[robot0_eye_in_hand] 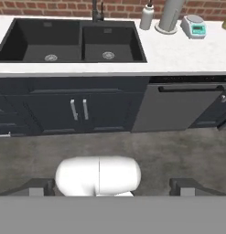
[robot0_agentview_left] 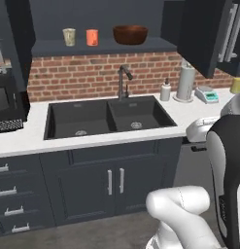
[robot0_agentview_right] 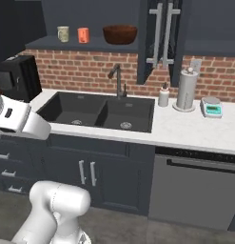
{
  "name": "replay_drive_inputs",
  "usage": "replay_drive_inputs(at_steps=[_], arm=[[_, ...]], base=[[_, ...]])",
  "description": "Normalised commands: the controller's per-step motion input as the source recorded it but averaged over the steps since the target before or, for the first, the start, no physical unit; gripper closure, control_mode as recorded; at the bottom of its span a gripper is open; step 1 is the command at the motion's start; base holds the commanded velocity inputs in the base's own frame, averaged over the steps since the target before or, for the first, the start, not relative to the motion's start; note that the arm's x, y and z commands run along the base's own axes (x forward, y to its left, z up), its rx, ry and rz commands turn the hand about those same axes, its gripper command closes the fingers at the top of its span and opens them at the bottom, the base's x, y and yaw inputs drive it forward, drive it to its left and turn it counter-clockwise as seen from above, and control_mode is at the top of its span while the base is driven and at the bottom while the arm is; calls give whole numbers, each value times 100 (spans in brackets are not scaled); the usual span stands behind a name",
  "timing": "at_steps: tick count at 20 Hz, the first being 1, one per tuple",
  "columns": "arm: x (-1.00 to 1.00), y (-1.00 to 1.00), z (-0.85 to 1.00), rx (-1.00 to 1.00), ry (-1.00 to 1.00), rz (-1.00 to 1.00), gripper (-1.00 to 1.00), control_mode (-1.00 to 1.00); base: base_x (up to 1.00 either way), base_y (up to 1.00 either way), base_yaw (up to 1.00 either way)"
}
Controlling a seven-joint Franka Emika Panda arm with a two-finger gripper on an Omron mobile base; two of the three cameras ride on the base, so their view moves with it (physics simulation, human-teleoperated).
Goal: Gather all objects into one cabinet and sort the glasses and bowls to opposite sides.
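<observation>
gripper jaws wide apart, nothing between them, held low and back from counter, pointing down toward floor. high up and far ahead, inside open wall cabinet, left to right: beige tumbler, orange tumbler just beside it, brown bowl further right. cabinet door swung open on right.

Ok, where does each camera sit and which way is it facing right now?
Left base view: behind the arm's left, facing the sink and shelf; white arm at lower right.
Right base view: behind its right, facing the same sink, orange tumbler and reddish-brown bowl; arm lower left.
Hand view: on the hand, looking at counter and floor; open pincer at bottom.
</observation>
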Motion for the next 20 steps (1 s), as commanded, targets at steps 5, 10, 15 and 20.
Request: replay_drive_inputs(at_steps=[5,10,15,20], arm=[[0,0,0,0,0,0,-100,100],[0,0,0,0,0,0,-100,100],[0,0,0,0,0,0,-100,100],[0,0,0,0,0,0,-100,100]], base=[[-7,-98,0],[0,-96,0],[0,-94,0],[0,-91,0]])
